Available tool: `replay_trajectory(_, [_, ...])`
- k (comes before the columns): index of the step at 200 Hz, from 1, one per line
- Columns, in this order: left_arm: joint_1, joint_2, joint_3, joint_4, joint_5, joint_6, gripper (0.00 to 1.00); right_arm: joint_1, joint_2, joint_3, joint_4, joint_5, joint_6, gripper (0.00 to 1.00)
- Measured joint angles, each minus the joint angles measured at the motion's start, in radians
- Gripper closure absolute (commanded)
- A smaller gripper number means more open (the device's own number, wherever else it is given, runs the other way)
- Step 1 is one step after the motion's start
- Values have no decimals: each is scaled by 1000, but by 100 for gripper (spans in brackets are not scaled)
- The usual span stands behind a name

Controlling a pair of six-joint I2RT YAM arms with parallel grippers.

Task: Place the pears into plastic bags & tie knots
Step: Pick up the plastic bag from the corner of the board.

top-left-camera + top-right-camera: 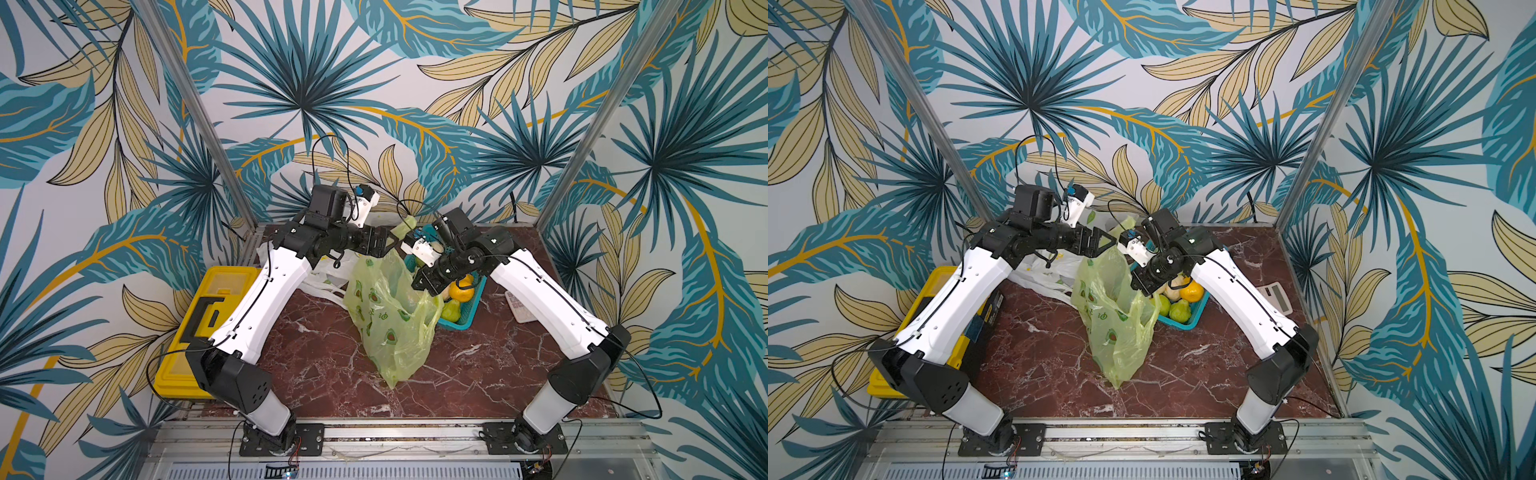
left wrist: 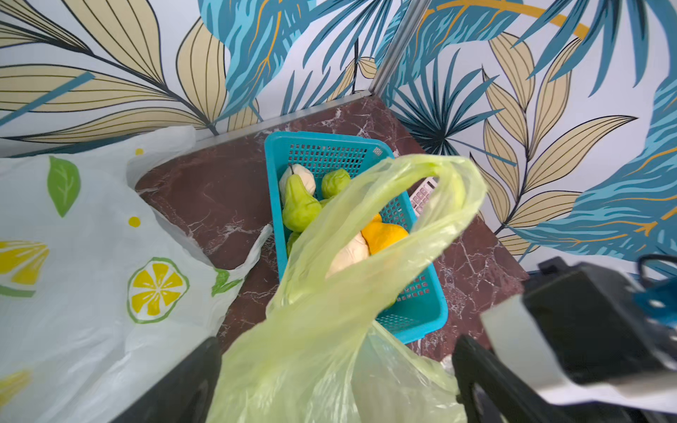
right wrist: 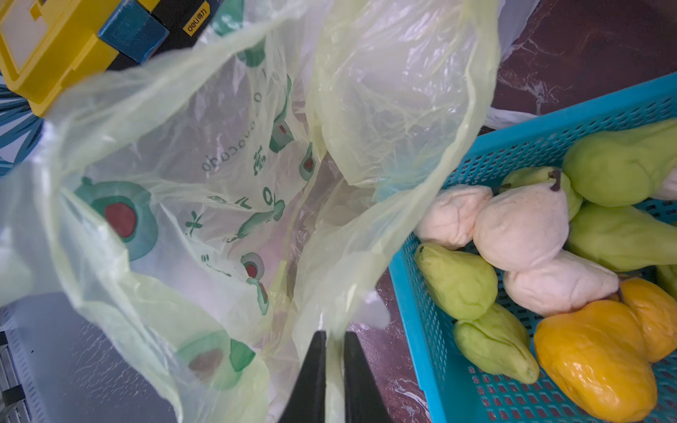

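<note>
A translucent yellow-green plastic bag with avocado prints hangs upright over the marble table. My right gripper is shut on its rim, holding the mouth up. My left gripper stands wide open, and the bag's film runs loose between its fingers. One loop handle sticks up free. Green pears and cream pears lie in a teal basket just beside the bag. Through the bag's open mouth only its prints show.
Orange fruits share the basket. A white bag with lemon prints lies flat behind my left arm. A yellow toolbox stands at the left edge, a calculator right of the basket. Patterned walls close three sides.
</note>
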Motion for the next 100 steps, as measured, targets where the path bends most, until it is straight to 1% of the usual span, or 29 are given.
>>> replay_trajectory(37, [-38,79,36,1,-70,118,0,0,0,14,-2,-7,-7,87])
replay_trajectory(49, [-47,113,55,-2,-92,152,4,0,0,14,-3,-8,-8,87])
replay_trajectory(61, [-48,159,89,-5,-121,180,12,-2,0,14,-3,-12,-10,87])
replay_trajectory(69, [-48,189,117,-5,-134,195,21,-4,0,14,-3,-15,-11,87])
replay_trajectory(73, [-48,208,134,-3,-137,193,28,-5,0,14,-3,-15,-11,87])
replay_trajectory(86, [-47,249,174,-3,-139,200,59,-11,0,14,-3,-16,-10,85])
replay_trajectory(96, [-46,269,192,-2,-143,210,81,-19,0,14,-3,-16,-7,77])
replay_trajectory(100, [-45,271,193,-2,-148,209,88,-25,0,14,-3,-19,0,72])
